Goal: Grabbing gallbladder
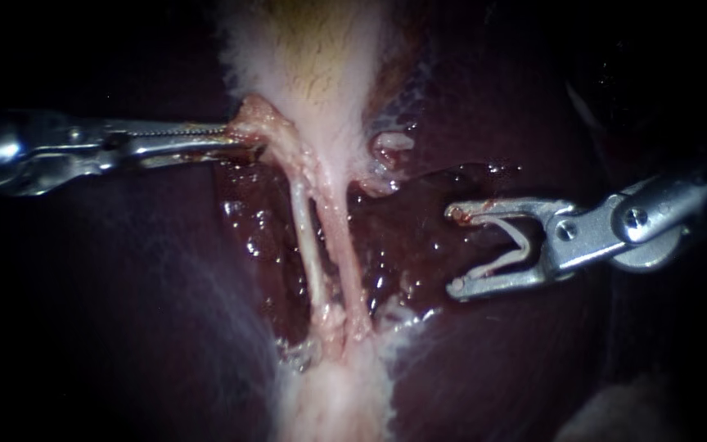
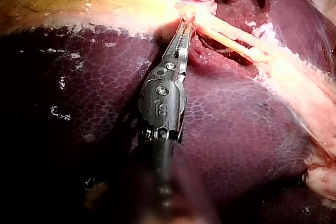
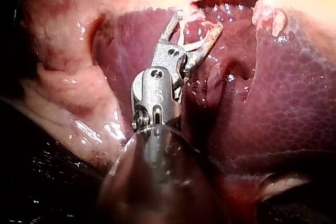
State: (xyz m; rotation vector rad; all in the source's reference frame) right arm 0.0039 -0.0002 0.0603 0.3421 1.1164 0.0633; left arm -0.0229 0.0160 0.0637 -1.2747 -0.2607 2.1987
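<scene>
Steel on pale tissue: grips the lower left edge of the gallbladder [image 1: 312,65] between the slim, toothed jaws of the left instrument [image 1: 247,139], closed on it from two sides with no gap showing, just where the whitish sac narrows to pink strands. Same hold in the left wrist view, jaws pinched on the pale rim ahead of the shaft, yellowish gallbladder wall spreading away beyond them. Jaws of the right instrument [image 1: 457,250] spread wide, grasping nothing, set at the wet, dark red bed [image 1: 403,245] beside the tubes and well apart from the gallbladder; in the right wrist view, both tips smeared with pale and reddish residue, glistening raw tissue under them. Gallbladder at the top centre of the endoscope view, pale and fuzzy-edged with a yellow patch. From its neck, two tubes running down side by side: a thin whitish tube [image 1: 308,245] nearer the left instrument, a thicker pink tube [image 1: 347,262] nearer the right, both merging into pale tissue lower down. Beside the neck, toward the right instrument, a small pale tag [image 1: 392,146] at the edge of the bed. All around, dark maroon liver [image 1: 124,327], smooth and faintly mottled.
</scene>
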